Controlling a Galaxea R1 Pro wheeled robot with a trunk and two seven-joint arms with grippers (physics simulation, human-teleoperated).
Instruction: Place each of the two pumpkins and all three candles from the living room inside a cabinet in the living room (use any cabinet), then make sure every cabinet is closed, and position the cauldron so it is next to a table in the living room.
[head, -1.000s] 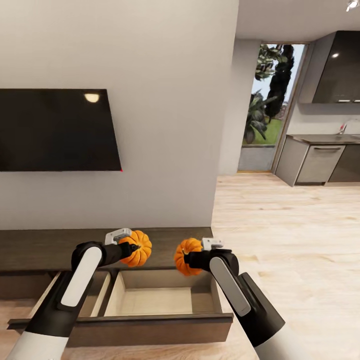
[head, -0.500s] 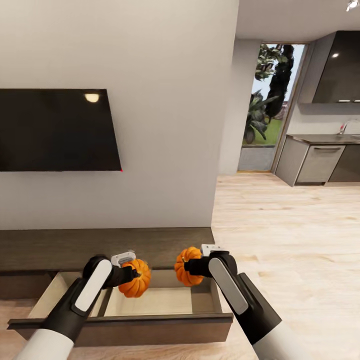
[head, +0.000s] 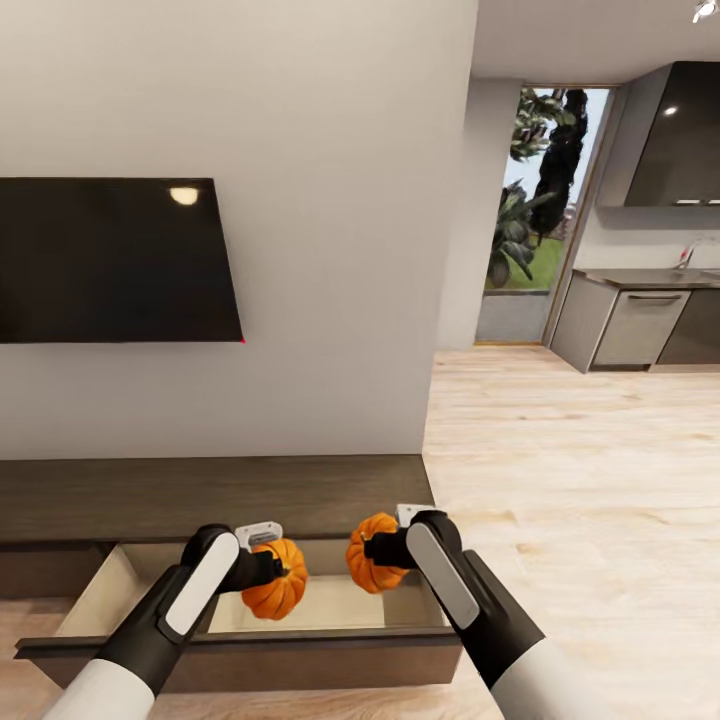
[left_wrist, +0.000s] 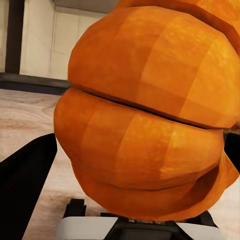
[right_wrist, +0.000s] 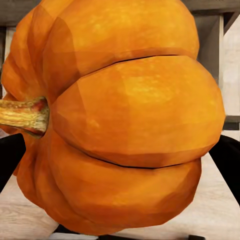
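Both pumpkins are held over the open drawer (head: 300, 605) of the cabinet (head: 200, 495): the left gripper (head: 268, 572) clamps the pumpkin (head: 276, 590) at 7 o'clock, and the right gripper (head: 385, 550) clamps the other pumpkin (head: 370, 565) just beside it at 6 o'clock. Neither is released yet; the candles, the closing and the cauldron remain to do.

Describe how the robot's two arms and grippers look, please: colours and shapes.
Both arms are glossy black with a long white rounded panel along the forearm and white upper segments. The left gripper and right gripper are black, each topped by a small light-grey block.
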